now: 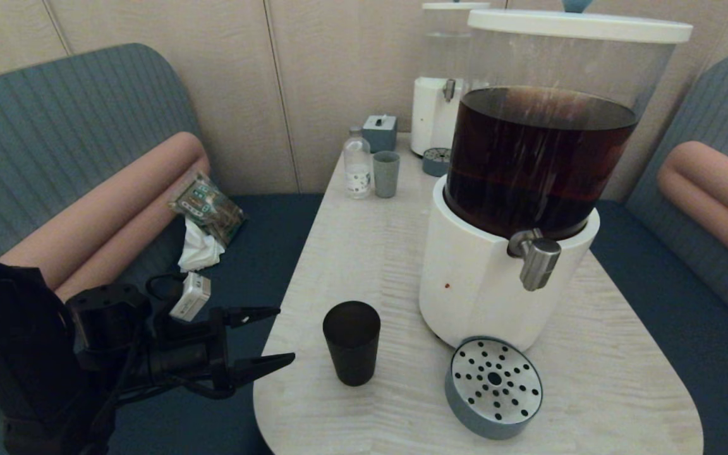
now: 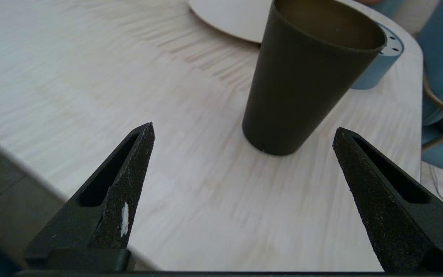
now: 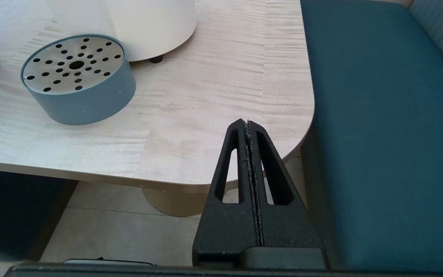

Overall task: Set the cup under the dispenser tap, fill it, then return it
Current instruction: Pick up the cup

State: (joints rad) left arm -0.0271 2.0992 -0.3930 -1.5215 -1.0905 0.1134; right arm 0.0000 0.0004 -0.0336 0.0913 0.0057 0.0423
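The black cup (image 1: 351,342) stands upright on the pale table, left of the big dispenser's white base (image 1: 471,284). The steel dispenser tap (image 1: 536,258) juts from that base above the round grey drip tray (image 1: 494,387). My left gripper (image 1: 285,335) is open at the table's left edge, its tips a short way left of the cup and not touching it. From the left wrist the cup (image 2: 306,73) sits ahead of the wide-spread gripper (image 2: 244,130). My right gripper (image 3: 247,123) is shut and empty, low beyond the table's near right corner, out of the head view.
At the back stand a grey-blue cup (image 1: 386,174), a small clear bottle (image 1: 357,164), a grey box (image 1: 380,131) and a second, clear-liquid dispenser (image 1: 440,107) with its own drip tray (image 1: 435,160). Blue benches flank the table; clutter (image 1: 203,221) lies on the left seat.
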